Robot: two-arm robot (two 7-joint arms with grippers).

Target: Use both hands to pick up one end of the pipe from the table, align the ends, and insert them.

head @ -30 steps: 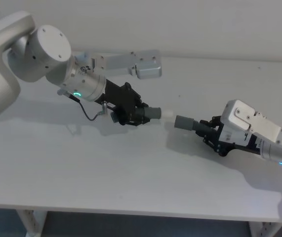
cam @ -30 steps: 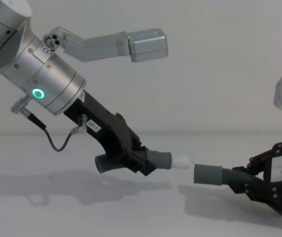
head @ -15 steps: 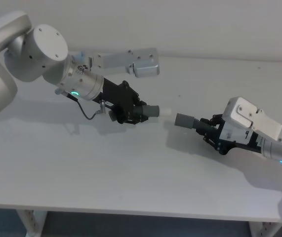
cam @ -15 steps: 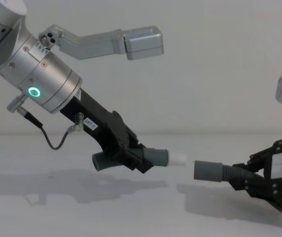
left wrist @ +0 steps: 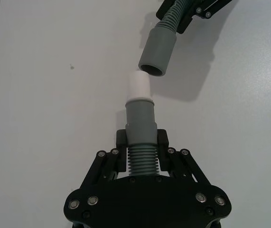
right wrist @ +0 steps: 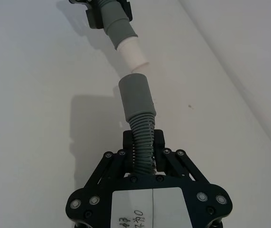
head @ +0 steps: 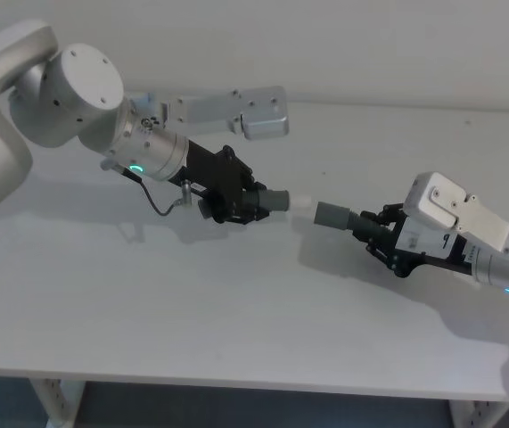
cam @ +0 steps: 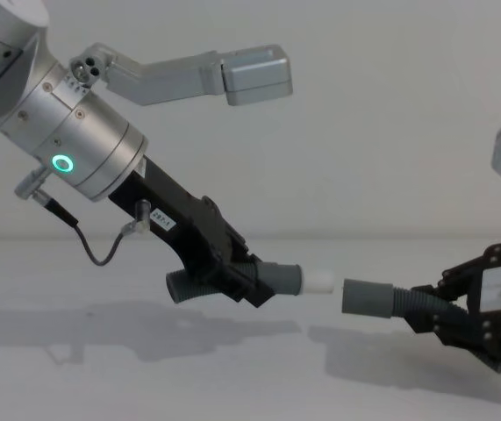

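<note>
The left hand (head: 252, 201) is closed on the ribbed middle of one pipe piece (head: 267, 201), holding it above the bench (head: 236, 303) with its grey cuff and white tip (head: 299, 203) pointing toward the robot's right. The right hand (head: 377, 237) grips the ribbed part of the other piece (head: 341, 219), also held clear of the bench, its open grey cuff (head: 330, 215) facing the white tip. The two ends sit just apart, with a narrow gap between tip and cuff mouth. In the chest view the white tip (cam: 318, 280) and the open cuff (cam: 368, 296) stand at nearly the same height, the cuff slightly lower. In the left wrist view the tip (left wrist: 139, 85) points at the cuff mouth (left wrist: 157, 51), which is tilted a little off the tip's line. In the right wrist view the cuff (right wrist: 136, 98) and the tip (right wrist: 133, 56) likewise meet at a slight angle, not yet inserted.
</note>
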